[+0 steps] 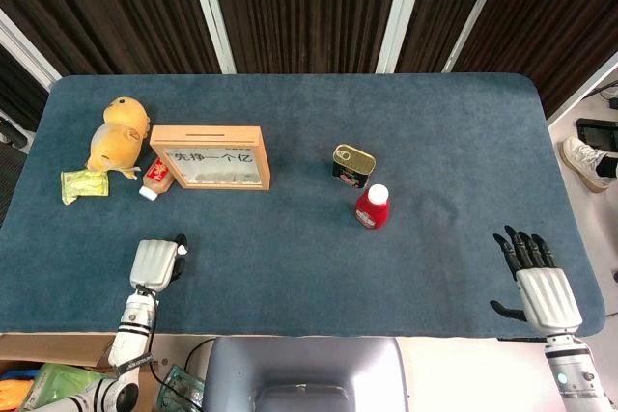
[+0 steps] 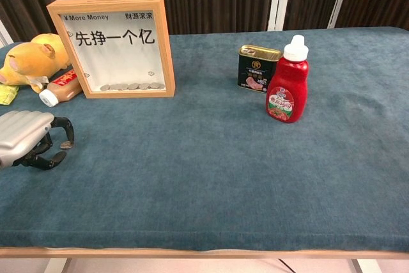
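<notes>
My left hand [image 1: 154,263] rests low on the blue table [image 1: 290,267] near its front left edge, fingers curled in and holding nothing. In the chest view this left hand [image 2: 25,137] has a small coin [image 2: 66,146] lying on the cloth just beyond its fingertips, partly hidden by one finger. A wooden framed money box [image 2: 115,46] with several coins in its bottom stands behind the hand. My right hand [image 1: 541,282] lies at the front right edge, fingers spread and holding nothing; the chest view does not show it.
A yellow plush toy [image 1: 118,134], a green packet [image 1: 82,184] and a small lying bottle [image 1: 156,178] sit left of the frame. A dark tin can [image 1: 353,165] and a red ketchup bottle [image 1: 372,206] stand mid-table.
</notes>
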